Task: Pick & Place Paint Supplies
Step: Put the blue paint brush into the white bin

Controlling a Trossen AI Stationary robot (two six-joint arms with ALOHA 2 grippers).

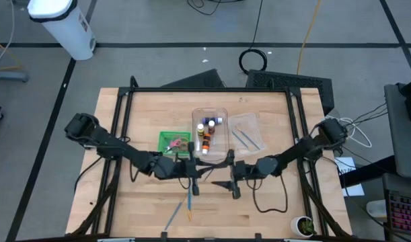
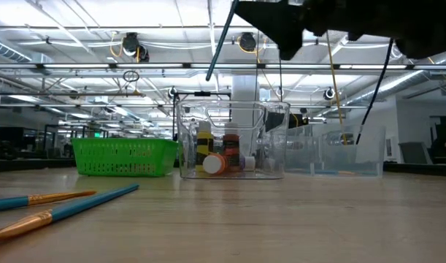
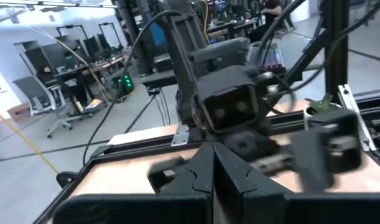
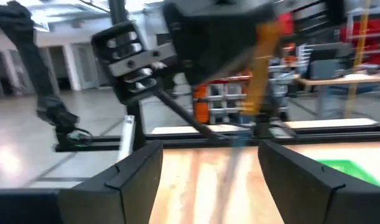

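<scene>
Midway across the counter (image 1: 259, 208), at frame centre in the high view, the left pincer (image 1: 194, 188) was clamped on a thin brush (image 2: 221, 42), while the right pincer (image 1: 233, 190) stood open just beside it. Two more brushes (image 2: 58, 204) lay lower left. Light, stiff and slender, such brushes likely suit a mid-handle grip. The held brush's tip was blurred and cut off.

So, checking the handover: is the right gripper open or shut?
Open. In its wrist view the right gripper's two dark fingers stand wide apart, the held brush blurred between them.
</scene>
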